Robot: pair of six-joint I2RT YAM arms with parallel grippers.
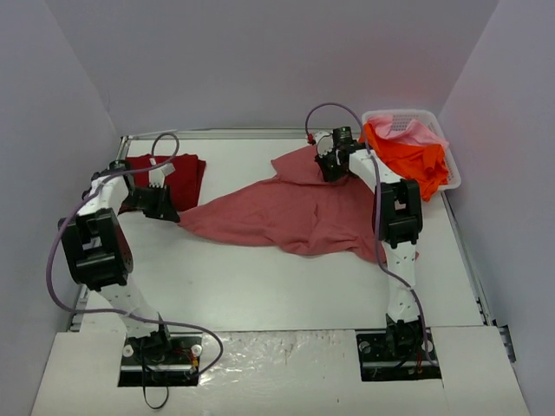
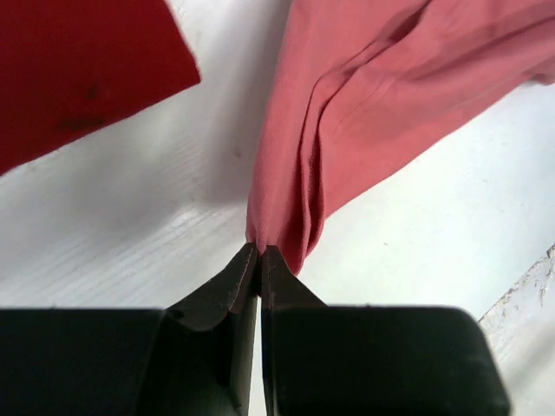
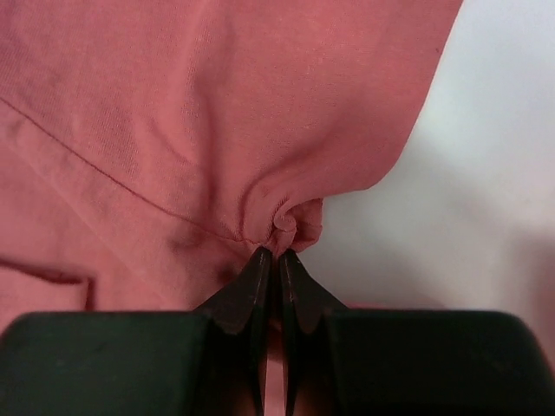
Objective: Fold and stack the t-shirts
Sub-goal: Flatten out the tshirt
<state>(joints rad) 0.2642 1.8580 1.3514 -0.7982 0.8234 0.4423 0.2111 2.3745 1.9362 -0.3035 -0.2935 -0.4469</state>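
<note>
Two grips, rose-red t-shirt [image 1: 286,212] | left gripper [image 2: 260,250] clamped on corner | right gripper [image 3: 279,253] clamped on bunched edge | crimson t-shirt [image 1: 182,173] folded

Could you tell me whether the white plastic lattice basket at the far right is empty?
No, the white plastic lattice basket holds a bright orange cloth t-shirt and a light pink one.

Cloth cut off
Ahead of the left gripper [image 2: 260,251] the rose-red t-shirt [image 2: 364,104] is cut off; the crimson t-shirt [image 2: 78,78] is cropped ahead-left.
</note>
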